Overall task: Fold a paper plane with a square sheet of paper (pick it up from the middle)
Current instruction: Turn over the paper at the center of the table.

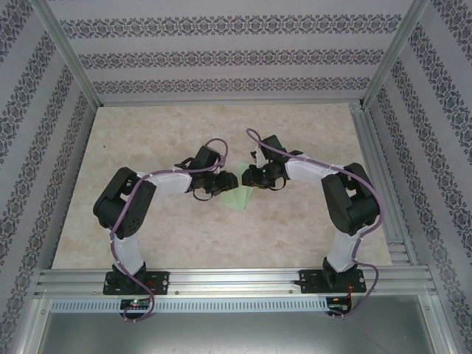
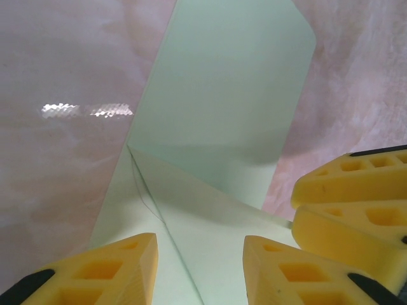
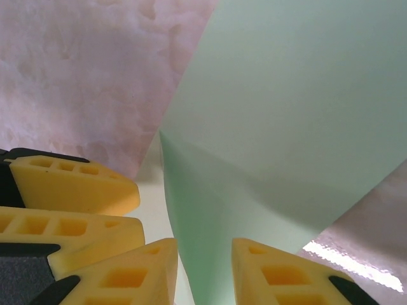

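Observation:
The square sheet of paper [image 1: 240, 199], pale mint green, lies partly folded on the table between both grippers. In the left wrist view the sheet of paper [image 2: 216, 95] shows a diagonal fold edge and a crease running toward my left gripper [image 2: 200, 257], which is open just above it. In the right wrist view a raised flap of the paper [image 3: 286, 114] runs down between the jaws of my right gripper [image 3: 203, 260], which stand apart. The two grippers [image 1: 230, 181] [image 1: 248, 177] are nearly tip to tip. I cannot tell if the folds form a paper plane.
The beige marbled tabletop [image 1: 147, 147] surrounds the paper. Patterned walls and aluminium rails [image 1: 236, 276] enclose the table. The right gripper's yellow fingers [image 2: 346, 210] crowd the right of the left wrist view. The left gripper's fingers [image 3: 70, 190] sit at the left of the right wrist view.

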Tool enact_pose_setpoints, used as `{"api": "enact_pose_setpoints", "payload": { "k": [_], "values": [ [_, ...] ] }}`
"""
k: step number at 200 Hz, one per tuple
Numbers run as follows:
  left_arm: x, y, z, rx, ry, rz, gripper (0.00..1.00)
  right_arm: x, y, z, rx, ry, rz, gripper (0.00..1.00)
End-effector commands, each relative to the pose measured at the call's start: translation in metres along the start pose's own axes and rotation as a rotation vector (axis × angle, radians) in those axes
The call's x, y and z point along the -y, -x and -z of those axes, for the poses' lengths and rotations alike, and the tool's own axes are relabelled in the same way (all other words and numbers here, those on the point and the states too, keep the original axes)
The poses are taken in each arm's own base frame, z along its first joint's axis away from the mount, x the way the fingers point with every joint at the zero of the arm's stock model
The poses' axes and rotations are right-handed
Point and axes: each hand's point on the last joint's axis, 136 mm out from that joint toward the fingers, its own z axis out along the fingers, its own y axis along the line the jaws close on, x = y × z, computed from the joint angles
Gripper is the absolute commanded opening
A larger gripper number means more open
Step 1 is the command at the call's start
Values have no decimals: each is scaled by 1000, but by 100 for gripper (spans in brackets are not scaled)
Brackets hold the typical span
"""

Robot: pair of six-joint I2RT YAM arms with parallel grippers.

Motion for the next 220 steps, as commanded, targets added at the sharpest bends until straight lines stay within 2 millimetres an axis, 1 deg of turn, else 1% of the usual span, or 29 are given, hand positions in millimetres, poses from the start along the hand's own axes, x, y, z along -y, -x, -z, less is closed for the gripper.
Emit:
{"api": "enact_pose_setpoints", "payload": {
  "k": [1, 12, 31, 52, 96, 110, 127, 141, 167, 187, 220],
  "values": [
    [-2, 5, -2, -2, 7, 23, 41, -13, -2, -7, -30, 65, 36, 26],
    [-2, 5, -2, -2, 6, 25, 41, -10, -3, -8, -34, 63, 33, 23],
    [0, 5, -2, -7, -5, 27, 43, -4, -2, -9, -21, 70, 8, 14],
    [2, 3, -5, -20, -23, 29, 45, 0, 1, -8, 11, 116, -32, 11],
    [10, 1, -11, -47, -79, 27, 49, 4, 6, -5, 62, 207, -99, 9],
    [10, 1, -12, -53, -82, 28, 50, 7, 6, -5, 71, 213, -112, 9],
    [15, 1, -13, -58, -107, 19, 50, 8, 5, -6, 69, 214, -120, 9],
    [18, 2, -14, -60, -121, 4, 48, 9, 3, -7, 66, 214, -120, 10],
    [21, 5, -16, -59, -129, -20, 40, 12, 2, -8, 64, 209, -129, 10],
    [19, 6, -20, -59, -125, -26, 34, 14, 1, -9, 61, 205, -132, 10],
    [16, 5, -24, -62, -121, -25, 28, 17, 1, -9, 64, 200, -137, 10]
  ]
}}
